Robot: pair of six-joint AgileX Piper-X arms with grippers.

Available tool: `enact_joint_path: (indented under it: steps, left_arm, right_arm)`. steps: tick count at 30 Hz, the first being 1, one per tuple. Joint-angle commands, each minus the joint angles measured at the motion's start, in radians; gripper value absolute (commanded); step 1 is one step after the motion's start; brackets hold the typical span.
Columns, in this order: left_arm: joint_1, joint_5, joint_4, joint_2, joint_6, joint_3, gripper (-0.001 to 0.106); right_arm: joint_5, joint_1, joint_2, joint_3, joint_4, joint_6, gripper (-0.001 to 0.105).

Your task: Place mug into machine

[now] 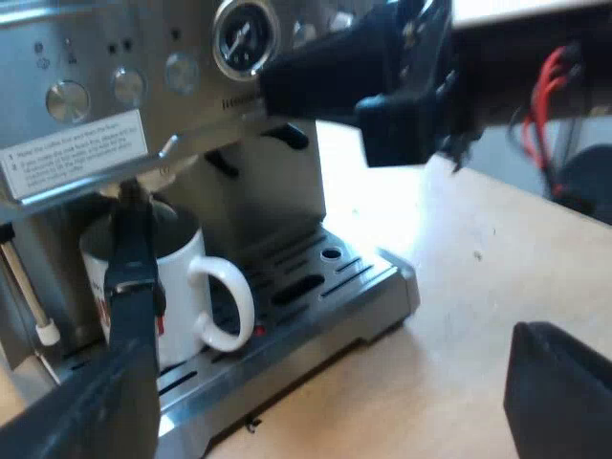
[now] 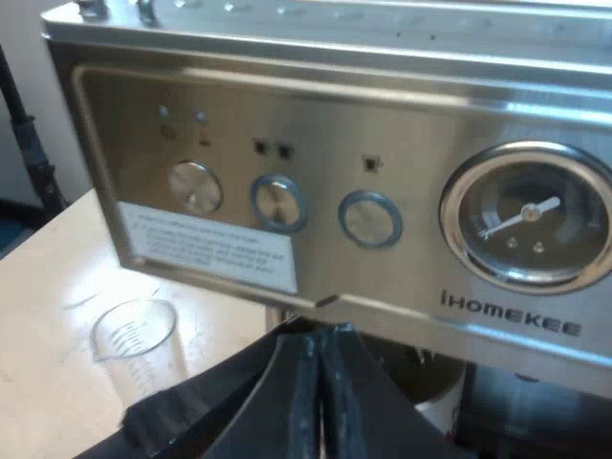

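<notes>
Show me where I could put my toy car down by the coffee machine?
The bare table beside the drip tray is free, and so is the tray's slotted part next to the mug. Under the front of the machine it is crowded: the mug stands there. The measuring glass takes another table spot.

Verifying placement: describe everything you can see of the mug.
The mug is white and glossy, ceramic by the look of it, with a looped handle and red print on its side. It stands upright on the slotted metal drip tray of the espresso machine, under the brew head, with its handle turned sideways over the tray. Its inside looks dark, and I cannot tell what it holds. The black handle of the machine's portafilter crosses its front, and I cannot tell whether they touch.
</notes>
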Motion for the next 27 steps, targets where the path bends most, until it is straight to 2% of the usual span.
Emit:
enact_joint_path:
  steps: [1, 17, 27]
  left_arm:
    - [-0.005, 0.011, -0.039, 0.012, -0.023, -0.009, 0.086]
    - [-0.005, 0.038, -0.085, 0.053, -0.027, -0.009, 0.086]
    - [-0.005, 0.038, -0.085, 0.053, -0.027, -0.009, 0.086]
  right_arm:
    - [-0.009, -0.018, 0.023, -0.006, -0.039, -0.016, 0.0]
    - [-0.011, -0.067, 0.128, -0.117, -0.04, -0.016, 0.0]
    - [-0.06, -0.086, 0.143, -0.123, -0.04, -0.016, 0.0]
